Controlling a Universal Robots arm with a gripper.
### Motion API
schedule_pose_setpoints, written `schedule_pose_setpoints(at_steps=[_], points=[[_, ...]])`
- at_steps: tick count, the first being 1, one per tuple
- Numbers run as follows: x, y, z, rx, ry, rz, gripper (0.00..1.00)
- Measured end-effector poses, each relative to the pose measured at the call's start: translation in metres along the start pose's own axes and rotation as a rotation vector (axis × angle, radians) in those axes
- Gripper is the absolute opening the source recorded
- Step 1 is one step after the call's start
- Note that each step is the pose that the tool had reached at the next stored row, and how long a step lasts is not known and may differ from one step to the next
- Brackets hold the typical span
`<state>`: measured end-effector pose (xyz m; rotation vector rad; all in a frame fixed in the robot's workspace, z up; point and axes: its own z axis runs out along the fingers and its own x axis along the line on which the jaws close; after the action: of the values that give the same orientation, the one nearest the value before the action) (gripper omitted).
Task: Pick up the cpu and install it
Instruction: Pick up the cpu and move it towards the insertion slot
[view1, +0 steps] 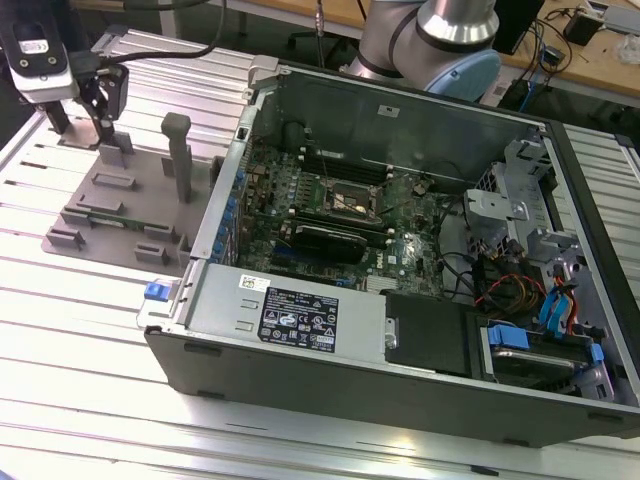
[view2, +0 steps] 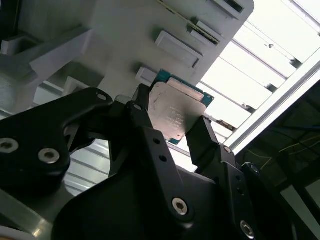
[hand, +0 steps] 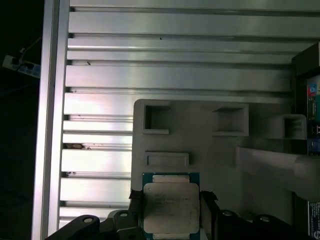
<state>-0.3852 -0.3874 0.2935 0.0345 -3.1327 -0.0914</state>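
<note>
1. We find the gripper (view1: 82, 112) poised over the grey parts tray (view1: 110, 215) at the exterior view's left, well apart from the open computer case (view1: 300, 310)
2. The cpu (hand: 171, 207) sits squarely between its fingers (view2: 150, 135) in both wrist views, silver plate up; being square, it offers no long axis
3. The jaws are drawn in against two opposite edges, and we judge them clamped on the chip; whether it has left the tray we cannot tell
4. The motherboard socket (view1: 350, 200) lies inside the case, near the exterior view's middle
</note>
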Motion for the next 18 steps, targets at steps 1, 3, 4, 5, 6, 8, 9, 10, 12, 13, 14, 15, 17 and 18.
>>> schedule_pose_setpoints(at_steps=[1,3,4,5,6,8,9,10,12,13,14,15,17,18], points=[[0.0000,0.0001,-0.0015,0.0000,0.0000,0.000,0.54],[0.0000,0.0003,-0.0047,0.0000,-0.0004,0.000,0.54],[0.0000,0.0004,-0.0063,0.0000,-0.0005,0.000,0.54],[0.0001,0.0006,-0.0092,0.0000,-0.0009,0.000,0.54],[0.0001,0.0007,-0.0108,0.0000,-0.0010,0.000,0.54],[0.0001,0.0009,-0.0145,0.0000,-0.0014,0.000,0.54],[0.0001,0.0010,-0.0164,0.0001,-0.0016,0.000,0.54],[0.0001,0.0011,-0.0180,0.0000,-0.0018,0.000,0.54],[0.0002,0.0015,-0.0247,0.0000,-0.0025,0.000,0.54],[0.0002,0.0016,-0.0259,0.0000,-0.0027,0.000,0.54],[0.0002,0.0017,-0.0274,0.0001,-0.0027,0.000,0.54],[0.0002,0.0018,-0.0289,0.0000,-0.0029,0.000,0.54],[0.0002,0.0020,-0.0316,0.0000,-0.0031,0.000,0.54],[0.0002,0.0021,-0.0334,0.0001,-0.0032,0.000,0.54]])
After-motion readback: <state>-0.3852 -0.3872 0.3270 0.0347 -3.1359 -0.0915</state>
